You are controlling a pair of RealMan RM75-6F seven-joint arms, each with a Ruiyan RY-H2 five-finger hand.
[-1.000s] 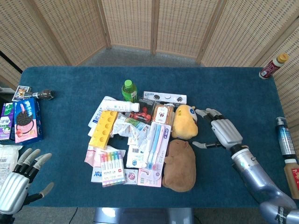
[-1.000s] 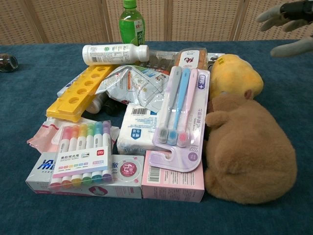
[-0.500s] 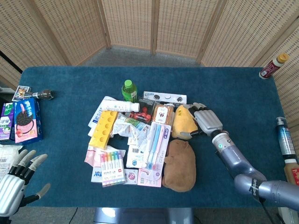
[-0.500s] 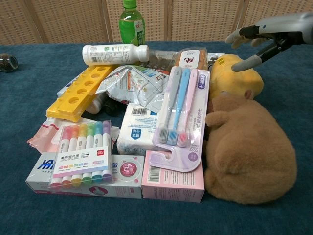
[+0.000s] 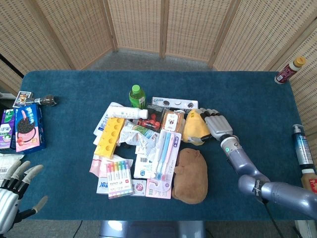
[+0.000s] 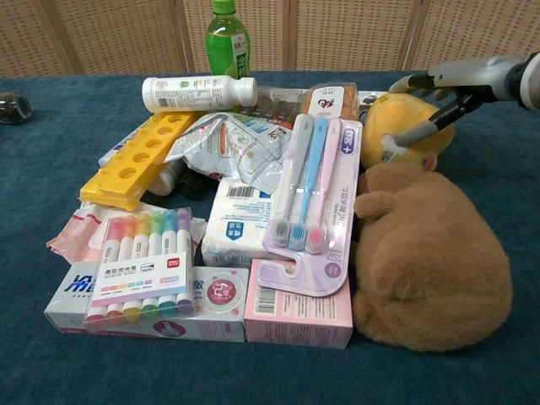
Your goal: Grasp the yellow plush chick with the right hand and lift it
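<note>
The yellow plush chick (image 5: 194, 127) (image 6: 396, 123) lies on the blue table at the right side of the pile, just behind a brown plush animal (image 5: 190, 175) (image 6: 430, 261). My right hand (image 5: 216, 127) (image 6: 445, 88) is wrapped over it: the fingers (image 6: 415, 82) curl across its top and the thumb presses into its near side. The chick still rests on the table. My left hand (image 5: 12, 198) hangs at the near left corner, holding nothing with its fingers spread, far from the pile.
A toothbrush pack (image 6: 310, 190) lies against the chick's left side. The pile also holds a green bottle (image 5: 137, 95), a yellow tray (image 5: 110, 136) and a marker set (image 5: 119, 178). Bottles (image 5: 301, 144) stand at the right edge, snack boxes (image 5: 27, 128) at the left.
My right hand came in from the right, settled over the chick, and its thumb and fingers closed on it. The left hand stayed about where it was.
</note>
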